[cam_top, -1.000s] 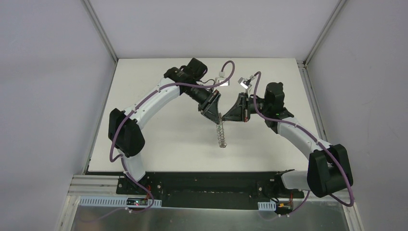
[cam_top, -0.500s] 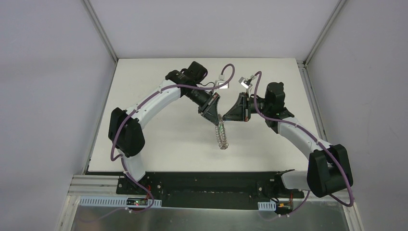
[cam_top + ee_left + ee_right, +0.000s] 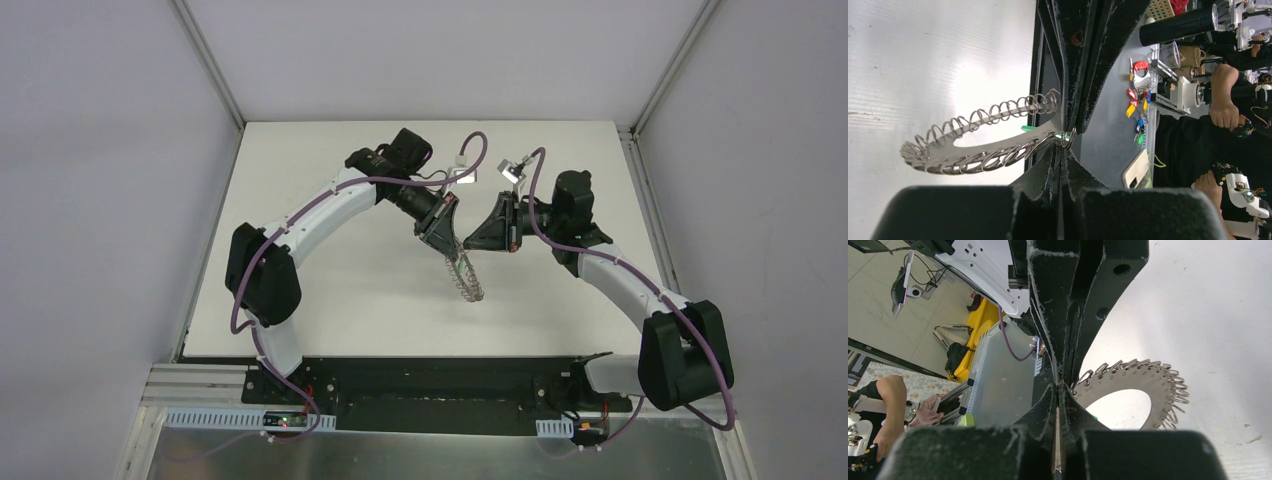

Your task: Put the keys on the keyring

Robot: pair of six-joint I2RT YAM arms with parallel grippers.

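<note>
keyring [image 3: 467, 281]: held over mid-table [image 3: 330, 270], hanging toward 5 o'clock from the pinch | key [image 3: 1030, 128]: green sliver against the rim, not visibly threaded | left gripper [image 3: 455, 252]: from 10 o'clock, shut at the key and loop | right gripper [image 3: 466, 243]: from 3 o'clock, pinched tight; on key or ring you cannot tell | your remaining step: threading, probably all of it

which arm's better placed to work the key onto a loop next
You cannot tell from here. The right gripper is shut at the keyring rim, but whether on key or ring doesn't show. The left gripper, also shut, meets it tip to tip where the green key sits. If the right has the ring, the left could guide the key; if it has the key, the right could.
</note>
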